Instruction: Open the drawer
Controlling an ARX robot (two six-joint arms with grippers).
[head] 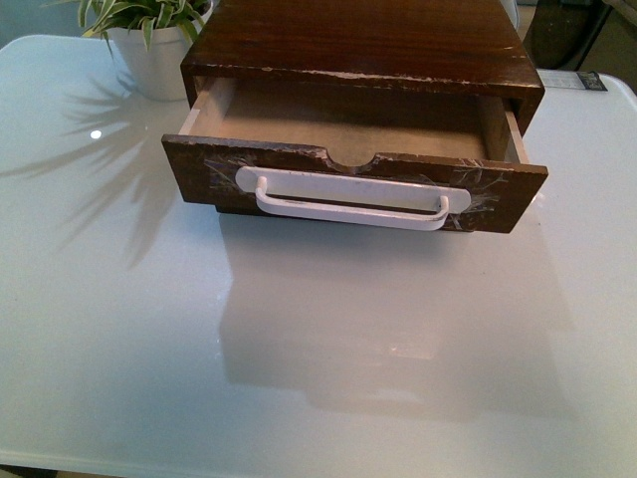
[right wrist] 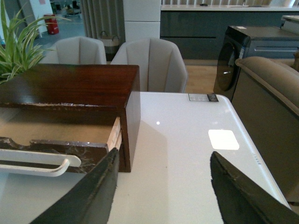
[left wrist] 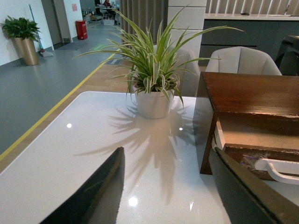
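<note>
Although neither arm appears in the front view, both wrist views show a pair of dark fingers spread apart with nothing between them. The drawer (head: 353, 169), dark-brown wood with whitish scratches and a half-round notch in its top edge, sits at the middle of the white table (head: 318, 378), already slid partway out of its wooden cabinet (head: 363, 45) so that the bare tan inside is visible. Its white bar handle (head: 350, 204) runs crosswise, from the robot's left to its right, along the drawer front that faces the robot. From the left gripper (left wrist: 166, 186), the handle's near end shows just past one finger, to that gripper's right side, low on the table; a potted spider plant (left wrist: 152, 77) in a white pot stands beyond, beside the cabinet. From the right gripper (right wrist: 163, 186), the handle's other end shows to that gripper's left, with the drawer's pale side wall just behind it. Each gripper hangs off one corner of the drawer front, and neither touches it. Which arm is nearer cannot be told. By my judgement the drawer counts as open; pulling further would mean reaching inward to the bar and drawing it straight toward the robot.
</note>
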